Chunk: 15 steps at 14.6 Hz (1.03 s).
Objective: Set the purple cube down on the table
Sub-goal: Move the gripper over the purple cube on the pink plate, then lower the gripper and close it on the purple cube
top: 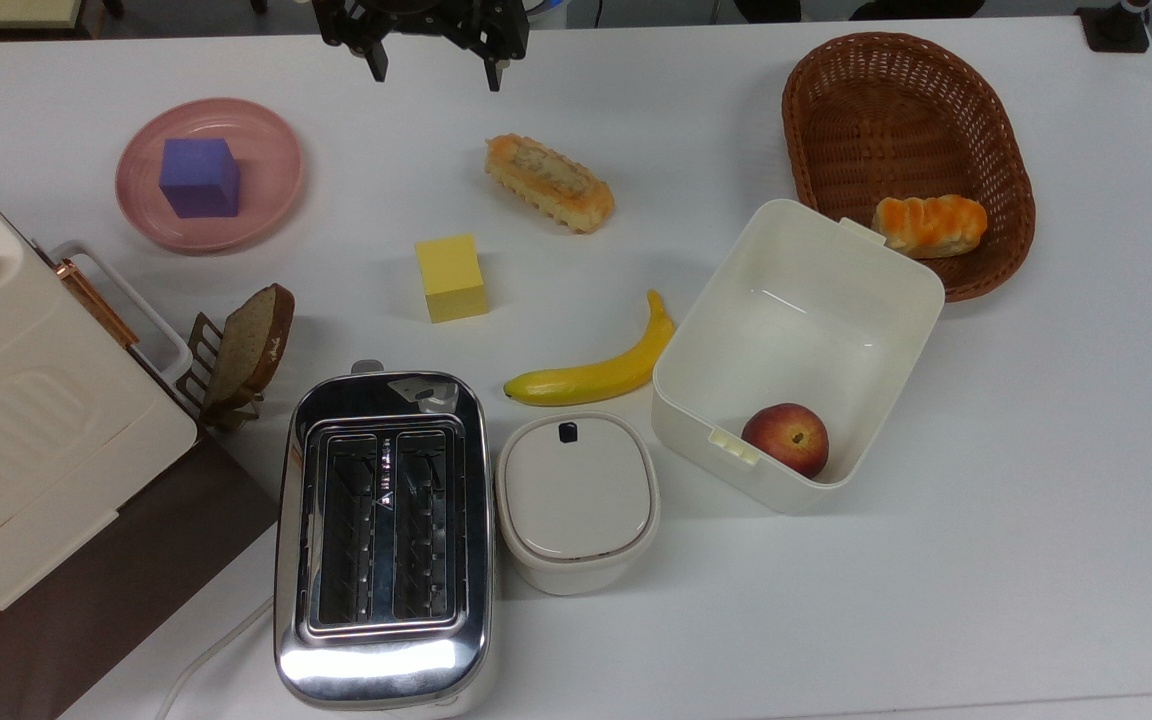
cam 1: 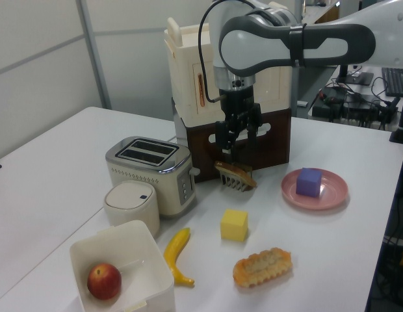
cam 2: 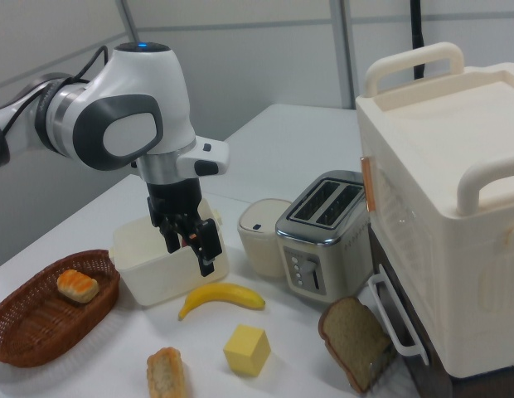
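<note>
I count one purple cube (top: 200, 177) on the pink plate (top: 271, 195), one yellow cube (top: 451, 277) on the table (top: 1036, 450). My gripper (top: 433, 62) hangs released and empty above the table, well apart from both.

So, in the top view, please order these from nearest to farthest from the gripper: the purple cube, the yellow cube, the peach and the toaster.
Measured from the gripper at the top view's upper edge:
1. Yellow cube, just below it.
2. Purple cube, on the pink plate at the top view's left.
3. Toaster, at the bottom, and peach, in the white box at lower right: too close to call.
</note>
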Each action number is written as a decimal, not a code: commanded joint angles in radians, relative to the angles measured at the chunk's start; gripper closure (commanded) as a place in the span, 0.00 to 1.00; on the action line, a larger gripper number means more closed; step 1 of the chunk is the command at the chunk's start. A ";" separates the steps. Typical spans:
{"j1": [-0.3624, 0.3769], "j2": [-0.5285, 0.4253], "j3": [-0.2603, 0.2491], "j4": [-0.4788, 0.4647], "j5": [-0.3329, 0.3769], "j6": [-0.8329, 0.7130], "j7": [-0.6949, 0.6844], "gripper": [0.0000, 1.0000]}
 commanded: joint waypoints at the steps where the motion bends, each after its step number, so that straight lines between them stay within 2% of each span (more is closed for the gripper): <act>1: -0.032 0.017 -0.005 0.025 -0.021 -0.036 0.008 0.00; 3: -0.032 0.014 -0.080 0.023 -0.021 -0.040 -0.056 0.00; 6: -0.031 0.028 -0.237 -0.024 -0.021 -0.018 -0.246 0.00; 7: -0.029 0.053 -0.298 -0.030 -0.021 0.005 -0.321 0.00; 8: -0.027 0.077 -0.338 -0.036 -0.021 0.021 -0.373 0.00; 9: -0.026 0.090 -0.360 -0.047 -0.021 0.053 -0.392 0.00; 12: -0.018 0.108 -0.413 -0.192 -0.030 0.250 -0.455 0.00; 15: -0.009 0.114 -0.424 -0.305 -0.081 0.395 -0.461 0.00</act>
